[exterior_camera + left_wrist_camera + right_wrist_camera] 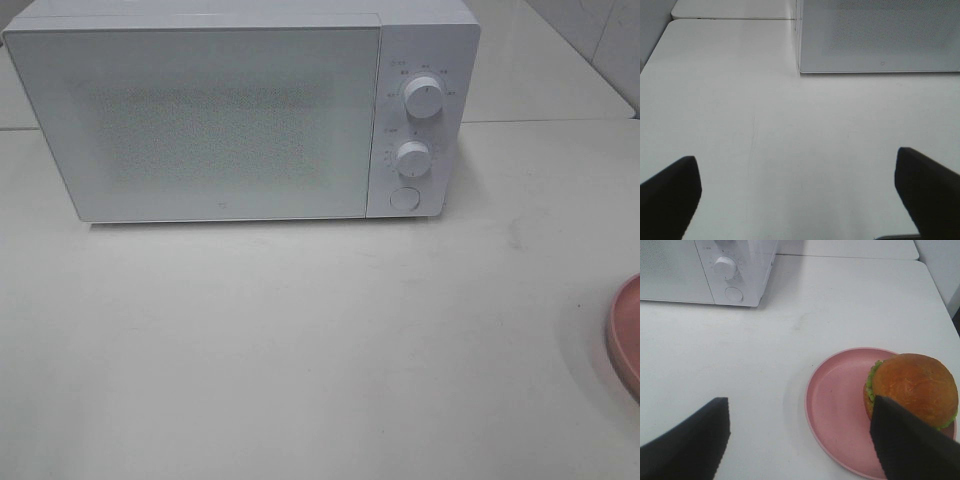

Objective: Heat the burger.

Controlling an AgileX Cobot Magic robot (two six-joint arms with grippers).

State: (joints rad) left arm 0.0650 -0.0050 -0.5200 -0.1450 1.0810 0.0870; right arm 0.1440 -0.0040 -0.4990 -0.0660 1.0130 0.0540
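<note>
The burger (pixel 912 387) sits on a round pink plate (pixel 835 405), toward the side of the plate farther from the microwave (pixel 200 120). Its top bun is glossy and golden-brown, domed, with a fringe of green lettuce showing under the rim; the lower layers are hidden by the bun and by a gripper finger in front. It stands upright and whole, and nothing grips it.

The right gripper (pixel 800 440) hangs above the table on the near side of the plate, its two dark fingers spread wide; one finger (pixel 910 445) overlaps the burger's near edge in the wrist view, though whether it touches cannot be told. The left gripper (pixel 800 195) is likewise spread wide with nothing between its fingers, over bare table in front of the microwave's door.

The microwave is white, door closed, with a speckled window, two round knobs (pixel 424 98) stacked on its panel and a round button (pixel 404 198) below them. In the high view only a sliver of the plate shows, well apart from the microwave, out past its knob side and nearer the front.

The table (pixel 300 340) is matte white with faint scuffs. Behind the microwave a seam shows where a second white tabletop adjoins, and pale wall lies past that.
</note>
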